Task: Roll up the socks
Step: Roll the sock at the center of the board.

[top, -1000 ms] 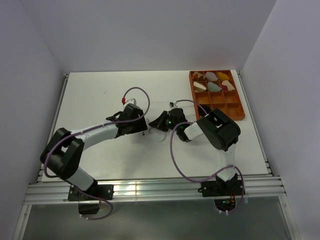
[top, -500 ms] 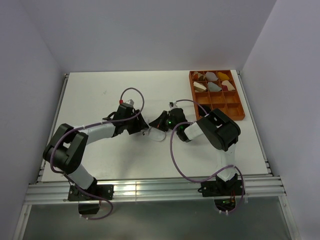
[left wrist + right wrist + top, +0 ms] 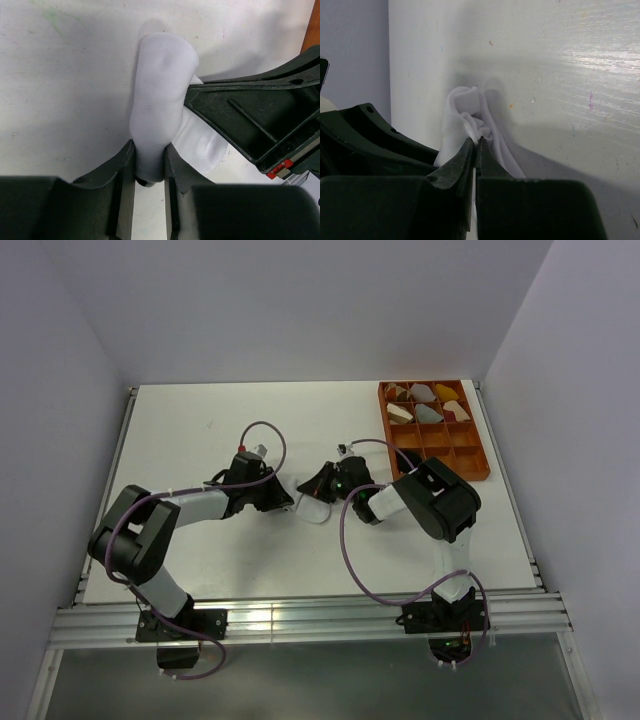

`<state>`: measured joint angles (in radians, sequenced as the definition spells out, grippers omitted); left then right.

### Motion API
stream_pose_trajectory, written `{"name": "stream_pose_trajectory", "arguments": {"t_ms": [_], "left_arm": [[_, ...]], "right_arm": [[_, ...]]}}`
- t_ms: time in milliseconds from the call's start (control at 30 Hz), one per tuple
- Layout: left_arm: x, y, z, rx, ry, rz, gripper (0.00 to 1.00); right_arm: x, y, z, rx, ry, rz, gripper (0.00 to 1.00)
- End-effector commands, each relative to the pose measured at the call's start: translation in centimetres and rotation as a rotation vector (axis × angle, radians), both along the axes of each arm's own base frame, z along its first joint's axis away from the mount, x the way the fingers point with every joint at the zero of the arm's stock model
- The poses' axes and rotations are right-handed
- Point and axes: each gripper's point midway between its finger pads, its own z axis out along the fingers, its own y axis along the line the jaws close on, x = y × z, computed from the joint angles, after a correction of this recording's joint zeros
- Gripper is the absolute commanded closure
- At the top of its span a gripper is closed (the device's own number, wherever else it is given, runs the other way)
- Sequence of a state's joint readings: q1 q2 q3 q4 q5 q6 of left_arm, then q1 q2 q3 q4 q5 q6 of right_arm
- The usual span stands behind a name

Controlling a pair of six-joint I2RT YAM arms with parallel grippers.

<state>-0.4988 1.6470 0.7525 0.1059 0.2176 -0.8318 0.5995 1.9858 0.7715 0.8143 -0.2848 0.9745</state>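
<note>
White sock sits mid-way across the table, between both arms. My left gripper pinches its near end, and its length runs toward 12 o'clock in that wrist view. At 3 o'clock, my right gripper clamps bunched fabric. It looks soft, folded, plain white.

High rear overview; two close wrist views, probably sharing white sock.

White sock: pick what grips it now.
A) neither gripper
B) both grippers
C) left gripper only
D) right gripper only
B: the left gripper squeezes a fold of the white sock, and the right gripper pinches its bunched edge.
</note>
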Motion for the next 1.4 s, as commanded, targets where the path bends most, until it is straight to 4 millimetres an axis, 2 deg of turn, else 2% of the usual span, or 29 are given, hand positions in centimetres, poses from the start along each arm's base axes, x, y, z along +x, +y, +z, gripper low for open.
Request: {"name": "stream_pose_trajectory", "arguments": {"t_ms": [0,100,167,233,367,400,467,500,800,1033,1367], "left_arm": [[-0.8,0.2,-1.3,0.005,0.026,-0.017,0.8],[-0.8,0.4,-1.3,0.015,0.021,-0.015,0.88],[-0.6,0.8,-1.3,0.042,0.013,-0.002,0.99],[-0.4,1.5,-1.4,0.076,0.006,0.019,1.0],[-0.3,2.5,-1.4,0.202,-0.037,0.044,1.0],[0.1,2.0,-0.9,0.204,-0.06,0.036,1.0],[-0.5,2.8,-1.6,0.317,-0.059,0.047,1.0],[-0.4,2.5,-1.4,0.338,-0.069,0.047,1.0],[-0.8,2.1,-1.2,0.557,-0.117,0.038,1.0],[-1.3,1.2,-1.3,0.652,-0.154,-0.001,1.0],[-1.8,-0.4,-1.2,0.693,-0.199,-0.056,1.0]], "right_arm": [[-0.4,-0.8,-1.5,-0.05,0.008,-0.01,1.0],[-0.4,-0.8,-1.1,-0.039,0.0,-0.011,1.0],[-0.4,-0.8,-0.7,-0.032,-0.001,-0.014,1.0],[-0.4,-0.8,0.2,-0.018,-0.004,-0.022,0.94],[-0.5,-1.2,1.5,0.001,0.002,-0.05,0.66],[-0.5,-1.3,2.2,0.007,-0.001,-0.062,0.62],[-0.5,-1.6,2.4,-0.004,0.005,-0.076,0.56],[-0.4,-1.6,3.1,0.003,-0.001,-0.079,0.56],[0.0,-2.0,4.6,0.015,0.014,-0.131,0.55],[0.4,-1.5,4.7,0.014,0.044,-0.134,0.51],[1.1,-0.7,5.0,0.037,0.059,-0.132,0.5]]}}
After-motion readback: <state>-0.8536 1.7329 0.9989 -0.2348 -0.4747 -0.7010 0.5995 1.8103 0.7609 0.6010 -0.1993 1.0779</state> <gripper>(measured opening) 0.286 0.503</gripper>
